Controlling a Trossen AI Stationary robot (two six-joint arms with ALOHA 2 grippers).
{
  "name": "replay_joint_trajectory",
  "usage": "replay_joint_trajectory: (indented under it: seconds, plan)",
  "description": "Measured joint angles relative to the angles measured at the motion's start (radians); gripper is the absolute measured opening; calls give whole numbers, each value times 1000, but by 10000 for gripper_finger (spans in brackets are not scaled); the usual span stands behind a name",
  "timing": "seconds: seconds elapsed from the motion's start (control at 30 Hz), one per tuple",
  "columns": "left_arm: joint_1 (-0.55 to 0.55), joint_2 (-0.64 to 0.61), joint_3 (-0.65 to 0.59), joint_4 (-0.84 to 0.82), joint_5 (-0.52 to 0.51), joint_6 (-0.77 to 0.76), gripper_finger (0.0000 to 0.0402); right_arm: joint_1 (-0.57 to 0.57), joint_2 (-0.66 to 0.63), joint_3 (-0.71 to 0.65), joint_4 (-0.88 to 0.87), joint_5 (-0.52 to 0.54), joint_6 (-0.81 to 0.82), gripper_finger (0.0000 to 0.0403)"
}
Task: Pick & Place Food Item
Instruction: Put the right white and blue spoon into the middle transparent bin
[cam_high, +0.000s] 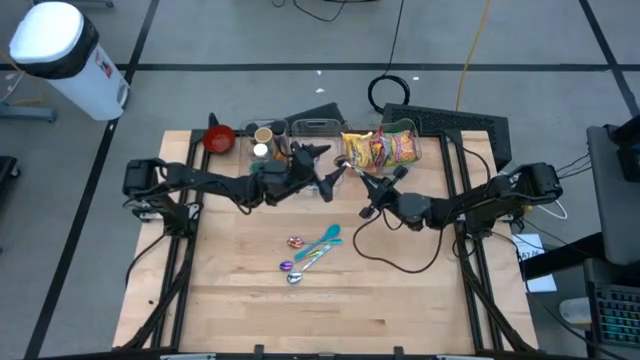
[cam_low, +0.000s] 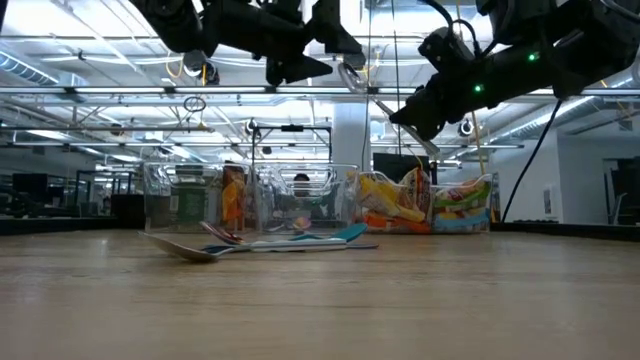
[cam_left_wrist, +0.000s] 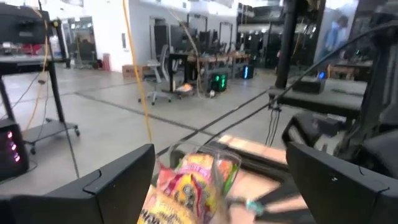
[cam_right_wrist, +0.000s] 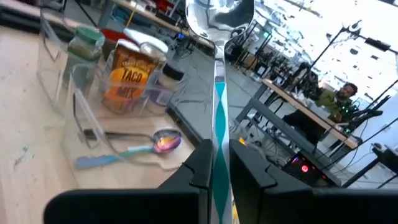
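The left tool (cam_high: 318, 152) hangs wide and empty above the desk (cam_high: 380, 310); the snack bags (cam_high: 380, 148) sit just beyond it in their clear bin, unpicked. Further right, the right tool (cam_high: 372, 186) pinches a spoon (cam_right_wrist: 217, 37), bowl up. Some spoons already lie in the middle clear bin.

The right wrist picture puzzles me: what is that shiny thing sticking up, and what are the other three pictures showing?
That is a spoon with a teal handle, pinched in the shut right end effector; the camera sits on that arm's wrist. Two dark robot arms work at a wooden table. One picture looks straight down, one looks level across the tabletop, and one sits on the left wrist. The left end effector hangs open above the table's far side, holding nothing. More spoons lie mid-table. Along the far edge stand clear bins with spice jars, snack bags, and a red bowl.
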Motion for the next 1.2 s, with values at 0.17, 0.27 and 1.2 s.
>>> replay_joint_trajectory:
  seconds: [0.17,0.27,1.2]
  plan:
    - [0,-7,0,-58,-1,-42,367,11,-1,0,53,0,-50,20]
    - [0,-7,0,-67,0,-63,367,13,-1,0,64,0,-68,20]
    - [30,-20,-1,-97,55,-92,6,12,-1,1,63,-20,-48,31]
